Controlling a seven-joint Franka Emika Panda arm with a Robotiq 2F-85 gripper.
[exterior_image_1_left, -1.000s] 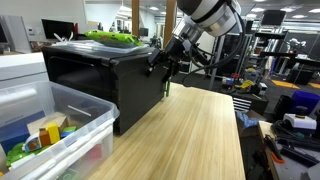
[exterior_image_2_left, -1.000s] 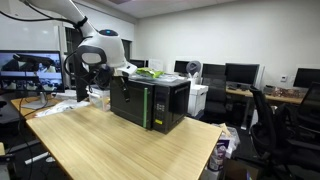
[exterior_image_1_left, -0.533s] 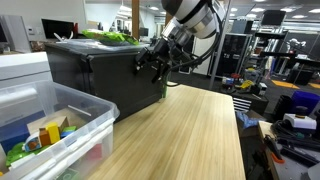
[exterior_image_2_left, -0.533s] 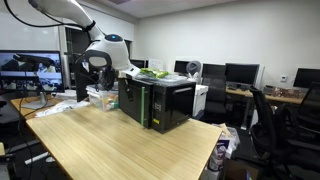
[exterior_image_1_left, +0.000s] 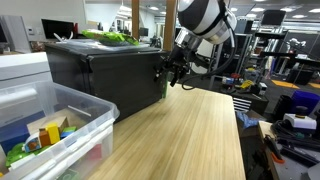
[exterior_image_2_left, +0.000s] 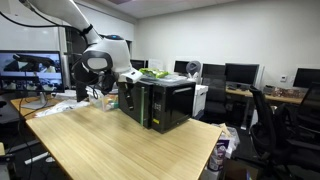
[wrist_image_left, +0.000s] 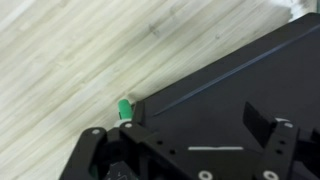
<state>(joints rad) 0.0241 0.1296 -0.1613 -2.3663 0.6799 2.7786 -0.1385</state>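
Note:
A black box-shaped appliance (exterior_image_1_left: 100, 75) stands on the wooden table (exterior_image_1_left: 190, 130), with green items (exterior_image_1_left: 110, 37) on top; it shows in both exterior views (exterior_image_2_left: 160, 100). My gripper (exterior_image_1_left: 178, 72) is at the appliance's end face, close to its corner (exterior_image_2_left: 112, 90). In the wrist view the gripper (wrist_image_left: 180, 145) is open, its two fingers wide apart over the black surface (wrist_image_left: 220, 90), with nothing between them. A green strip runs down the box by its corner.
A clear plastic bin (exterior_image_1_left: 60, 125) with colourful items and a white box (exterior_image_1_left: 20, 68) stand beside the appliance. Office chairs (exterior_image_2_left: 265, 110), desks and monitors lie beyond the table. The table edge runs near a cluttered area (exterior_image_1_left: 290, 130).
The gripper moved in against the appliance's end, and stayed close to it. The appliance stayed in place on the table.

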